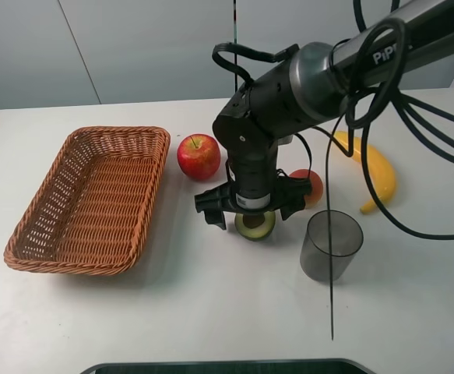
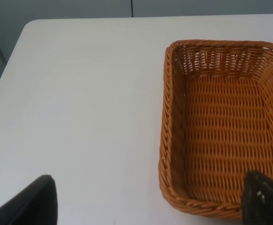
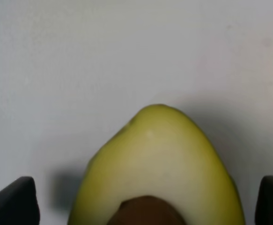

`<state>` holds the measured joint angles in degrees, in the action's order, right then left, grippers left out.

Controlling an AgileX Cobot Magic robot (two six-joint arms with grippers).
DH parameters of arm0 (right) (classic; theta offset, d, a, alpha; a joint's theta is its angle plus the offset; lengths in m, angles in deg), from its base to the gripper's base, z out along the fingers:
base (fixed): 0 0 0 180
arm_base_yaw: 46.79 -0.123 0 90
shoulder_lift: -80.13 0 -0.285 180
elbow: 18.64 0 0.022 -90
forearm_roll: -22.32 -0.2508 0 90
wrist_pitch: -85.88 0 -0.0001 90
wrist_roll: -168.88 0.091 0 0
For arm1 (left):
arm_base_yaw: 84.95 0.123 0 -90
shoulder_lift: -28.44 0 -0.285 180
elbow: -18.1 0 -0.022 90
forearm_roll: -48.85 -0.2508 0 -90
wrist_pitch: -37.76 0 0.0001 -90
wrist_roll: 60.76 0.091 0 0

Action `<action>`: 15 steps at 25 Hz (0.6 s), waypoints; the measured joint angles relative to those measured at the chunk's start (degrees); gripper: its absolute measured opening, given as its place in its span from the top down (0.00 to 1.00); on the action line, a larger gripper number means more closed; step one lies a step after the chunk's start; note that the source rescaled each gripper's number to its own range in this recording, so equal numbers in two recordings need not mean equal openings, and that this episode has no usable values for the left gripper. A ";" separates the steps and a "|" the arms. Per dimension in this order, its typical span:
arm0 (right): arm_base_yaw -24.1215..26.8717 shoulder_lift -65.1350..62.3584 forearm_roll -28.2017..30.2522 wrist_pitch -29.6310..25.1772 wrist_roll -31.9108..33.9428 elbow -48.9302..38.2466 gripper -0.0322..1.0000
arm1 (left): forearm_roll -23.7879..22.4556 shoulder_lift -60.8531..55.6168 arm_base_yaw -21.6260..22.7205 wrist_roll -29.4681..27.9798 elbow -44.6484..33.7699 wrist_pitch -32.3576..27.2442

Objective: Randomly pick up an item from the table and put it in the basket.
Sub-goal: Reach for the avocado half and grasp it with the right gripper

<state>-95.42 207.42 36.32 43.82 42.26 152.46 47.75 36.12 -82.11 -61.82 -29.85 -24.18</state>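
The halved avocado [image 1: 255,226] lies cut side up on the white table [image 1: 211,312], right of the wicker basket [image 1: 86,199]. My right gripper [image 1: 251,214] hangs straight over it, open, with one finger on each side. In the right wrist view the avocado [image 3: 159,154] fills the space between the open fingertips of that gripper [image 3: 143,206], pit showing; the fingers stand apart from it. My left gripper [image 2: 148,206] is open and empty above the table beside the basket [image 2: 220,117], which is empty. The left arm is out of the high view.
A red apple [image 1: 198,156] sits next to the basket's far right corner. An orange-red peach [image 1: 311,185] lies just behind the right gripper. A grey translucent cup [image 1: 332,245] stands right of the avocado. A banana [image 1: 376,167] lies farther right. Cables hang over the cup.
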 joint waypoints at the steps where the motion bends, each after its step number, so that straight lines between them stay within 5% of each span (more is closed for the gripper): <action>1: 0.00 0.11 0.00 0.10 0.00 0.00 0.00 | 0.00 0.00 0.00 0.00 0.00 0.00; 15: 0.00 1.23 -1.03 0.52 0.12 0.22 0.02 | 0.00 0.00 0.00 0.00 0.00 0.00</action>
<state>-95.42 208.64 35.29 44.34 42.38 152.68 47.75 36.12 -82.11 -61.82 -29.85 -24.18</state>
